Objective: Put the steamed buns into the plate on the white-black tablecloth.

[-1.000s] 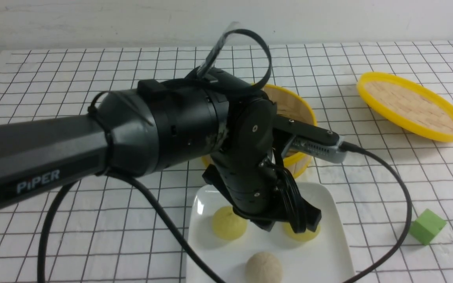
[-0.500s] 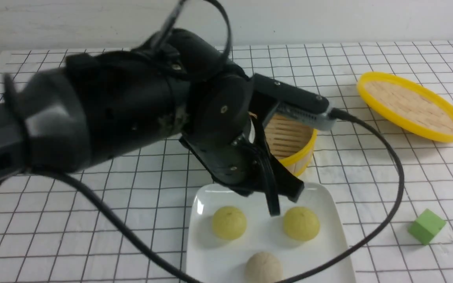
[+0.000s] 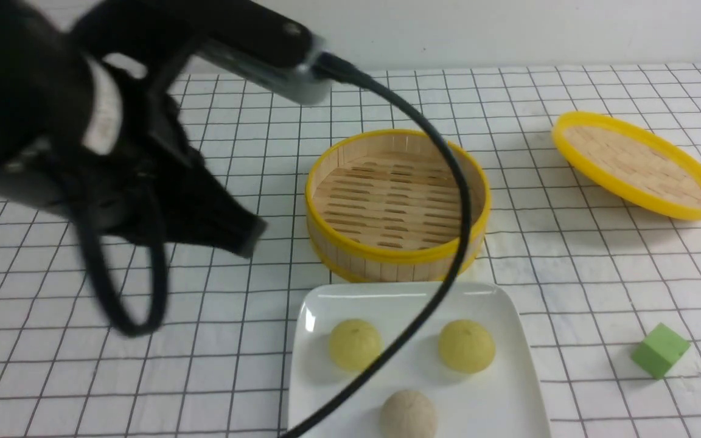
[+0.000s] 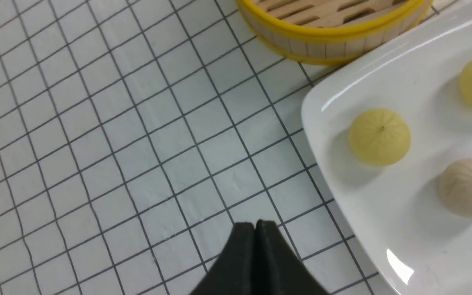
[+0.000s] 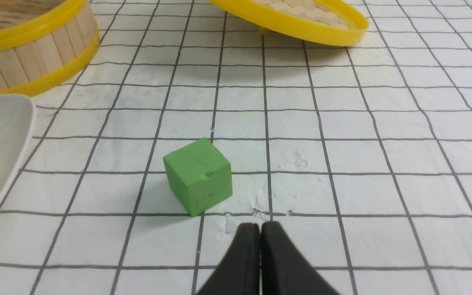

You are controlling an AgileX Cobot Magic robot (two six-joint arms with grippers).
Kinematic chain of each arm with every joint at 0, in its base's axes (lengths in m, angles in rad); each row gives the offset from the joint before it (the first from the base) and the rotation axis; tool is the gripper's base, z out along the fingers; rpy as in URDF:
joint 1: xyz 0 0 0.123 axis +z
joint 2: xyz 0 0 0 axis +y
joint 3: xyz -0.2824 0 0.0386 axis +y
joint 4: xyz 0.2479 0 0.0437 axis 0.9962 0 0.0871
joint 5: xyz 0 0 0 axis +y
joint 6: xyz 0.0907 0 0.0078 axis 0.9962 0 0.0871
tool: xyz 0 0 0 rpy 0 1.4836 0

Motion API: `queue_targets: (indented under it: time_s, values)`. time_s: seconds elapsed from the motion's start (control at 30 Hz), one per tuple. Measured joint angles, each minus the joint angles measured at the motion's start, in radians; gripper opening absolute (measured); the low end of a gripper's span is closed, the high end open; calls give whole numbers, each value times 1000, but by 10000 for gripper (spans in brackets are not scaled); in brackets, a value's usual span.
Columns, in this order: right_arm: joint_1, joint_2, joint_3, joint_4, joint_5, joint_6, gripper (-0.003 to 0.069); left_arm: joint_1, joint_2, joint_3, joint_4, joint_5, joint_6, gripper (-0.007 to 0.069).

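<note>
The front view showed the three steamed buns, a yellow bun [image 3: 355, 345], a second yellow bun [image 3: 466, 346] and a beige bun [image 3: 408, 414], resting apart from one another in the white plate [image 3: 520, 340] on the white-black tablecloth [image 3: 198, 340]. All three being in the plate, the task looked done.

The buns seemed light, and perhaps soft enough to dent, though their real firmness could not be told by eye. Their domed tops would likely have let a high pinch slide off; the better hold was low on opposite sides, around the widest part, with gentle pressure. The glossy plate probably offered little grip beneath them, so a one-sided nudge might have sent a bun skidding.

The left jaws [image 4: 256, 225] were pressed together above the cloth with nothing between them; the right jaws [image 5: 260, 225] were likewise closed and empty, near the green cube [image 5: 198, 177].

Only the front view took in the whole inside of the bamboo steamer [image 3: 397, 201], with no bun in it, but there the left arm's tips could not be made out. The left wrist view gave those tips plainly; the right wrist view caught the leaning lid [image 5: 301, 20] from low down, and its supporting edge.
</note>
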Motion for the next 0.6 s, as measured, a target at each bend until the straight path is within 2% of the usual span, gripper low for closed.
queue_targets:
  time_s: [0.2, 0.33, 0.47, 0.53, 0.6]
  values:
    - [-20, 0, 0, 0, -1, 0, 30, 0, -268, 218, 6, -19, -165, 2]
    - [-20, 0, 0, 0, -1, 0, 31, 0, -452, 432, 5, -157, -293, 2]
    - [-20, 0, 0, 0, -1, 0, 33, 0, -605, 673, 12, -467, -451, 3]
    - [-20, 0, 0, 0, -1, 0, 36, 0, -649, 740, 28, -623, -510, 6]
    - [-20, 0, 0, 1, -1, 0, 38, 0, -666, 776, 37, -713, -545, 9]
